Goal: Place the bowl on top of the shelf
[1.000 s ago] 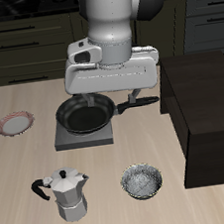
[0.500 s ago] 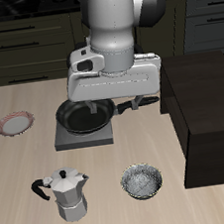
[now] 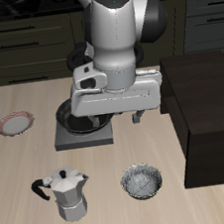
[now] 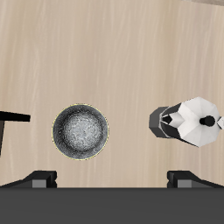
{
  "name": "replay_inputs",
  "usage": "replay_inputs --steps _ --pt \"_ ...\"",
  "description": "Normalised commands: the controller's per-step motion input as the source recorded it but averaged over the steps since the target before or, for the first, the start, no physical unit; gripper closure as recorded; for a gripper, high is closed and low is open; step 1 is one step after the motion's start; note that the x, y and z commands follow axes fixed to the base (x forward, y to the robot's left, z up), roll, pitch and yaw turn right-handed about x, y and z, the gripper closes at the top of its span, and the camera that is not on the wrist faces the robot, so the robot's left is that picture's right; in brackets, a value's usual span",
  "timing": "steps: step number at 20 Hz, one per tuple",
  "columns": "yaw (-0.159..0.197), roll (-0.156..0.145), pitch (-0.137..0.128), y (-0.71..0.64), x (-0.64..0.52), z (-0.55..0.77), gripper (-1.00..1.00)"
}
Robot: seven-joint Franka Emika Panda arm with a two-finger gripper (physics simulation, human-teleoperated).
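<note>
The bowl [image 3: 142, 181] is small, round and silvery-grey with a mottled white inside. It stands on the table near the front edge, beside the shelf [image 3: 205, 107], a large dark box-shaped cabinet with a flat top. My gripper [image 3: 113, 118] hangs above the table, farther back than the bowl, over the pan's board. It is open and empty. In the wrist view the bowl [image 4: 80, 132] lies below the gripper [image 4: 114, 179], and both fingertips [image 4: 39, 178] stand wide apart. A dark edge of the shelf [image 4: 10, 116] shows beside the bowl.
A silver moka pot [image 3: 65, 195] stands near the front edge beside the bowl; it also shows in the wrist view [image 4: 188, 122]. A black pan on a dark square board [image 3: 82, 133] is partly hidden by my arm. A white plate with a reddish rim [image 3: 16, 124] lies farther off.
My arm has moved toward the table's front edge and lower. It now covers most of the pan. The bowl and other objects have not moved.
</note>
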Motion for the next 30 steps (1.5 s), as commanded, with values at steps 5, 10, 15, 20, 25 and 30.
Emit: replay_inputs --steps 5,10,15,20,25,30 --pt "-0.016 -0.004 0.004 0.00 0.03 -0.16 -1.00" --pt "-0.020 0.000 0.026 0.01 0.01 -0.31 -1.00" --pt "0.000 0.006 0.029 0.05 -0.01 -0.29 -1.00" --pt "-0.003 -0.003 0.005 0.08 0.01 -0.22 -1.00" --pt "0.011 -0.001 0.001 0.09 0.00 -0.15 -1.00" --pt "-0.010 -0.020 -0.001 -0.04 0.02 -0.13 -1.00"
